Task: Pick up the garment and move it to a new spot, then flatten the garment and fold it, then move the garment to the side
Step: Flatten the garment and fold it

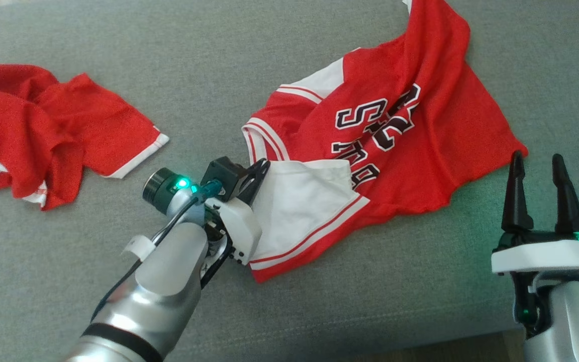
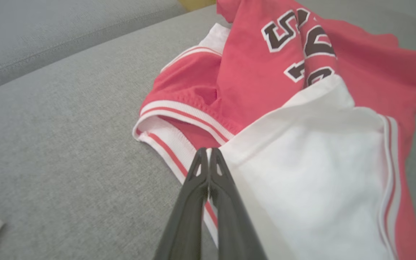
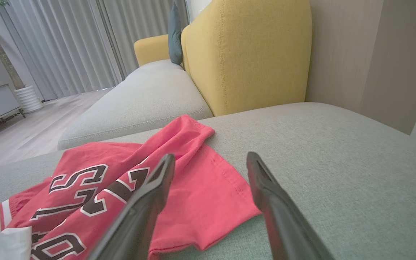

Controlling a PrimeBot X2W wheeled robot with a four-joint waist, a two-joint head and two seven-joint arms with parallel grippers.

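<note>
My left tool [image 2: 208,149] has its two dark fingers pressed flat together, tips at the spot where the jersey's [image 1: 395,125] white sleeve [image 1: 299,206] meets the striped collar trim [image 2: 179,115]; I cannot tell whether any cloth is caught between them. The jersey lies crumpled and part unfolded on the grey sofa cushion [image 1: 118,291], right of centre in the head view, with its dark lettering [image 1: 370,130] face up and one red fold running toward the upper edge of the frame. My right tool [image 1: 537,156] stands at the lower right, fingers wide apart and holding nothing, just beside the jersey's lower right hem and above the cushion. A second red garment [image 1: 43,125] sits bunched at the upper left, well apart from the jersey.
</note>
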